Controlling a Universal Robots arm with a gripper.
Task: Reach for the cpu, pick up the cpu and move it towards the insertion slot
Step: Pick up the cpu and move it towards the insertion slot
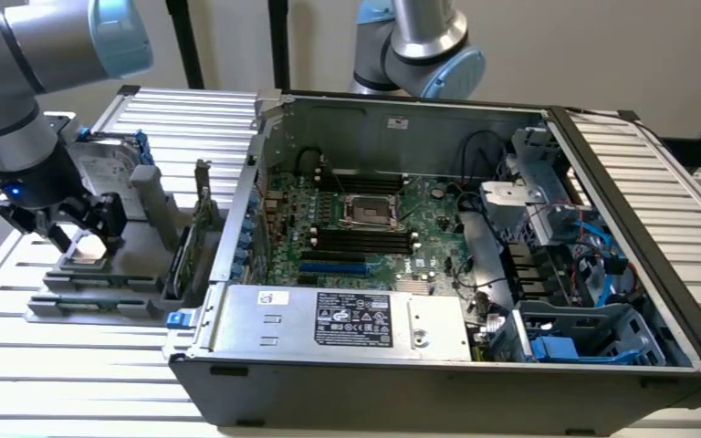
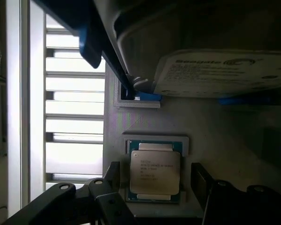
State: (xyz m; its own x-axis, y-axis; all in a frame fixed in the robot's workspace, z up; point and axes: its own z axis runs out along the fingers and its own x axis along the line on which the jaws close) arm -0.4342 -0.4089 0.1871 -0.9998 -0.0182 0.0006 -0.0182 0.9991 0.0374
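Observation:
The cpu point(image 2: 155, 172), a small square chip with a silvery top, lies flat in a pale recess of the grey holder point(image 1: 95, 294) at the exterior view's left. My gripper point(image 2: 155, 182) hangs just above it and is open. One dark finger point(image 2: 113, 176) stands on each side of the chip with a gap between finger and chip. In the exterior view the gripper point(image 1: 83, 235) is low over the holder, and the cpu point(image 1: 87, 246) shows as a pale patch between the fingers. The insertion slot point(image 1: 369, 212) sits on the green board inside the open computer case.
The big silver hard drive point(image 2: 215, 70) with blue rails point(image 2: 91, 42) stands upright right behind the cpu. The case wall point(image 1: 223, 228) rises between holder and socket. Black memory slots point(image 1: 357, 239), a blue card slot point(image 1: 332, 268) and the power supply point(image 1: 339, 319) surround the socket. A second arm point(image 1: 418, 46) stands behind.

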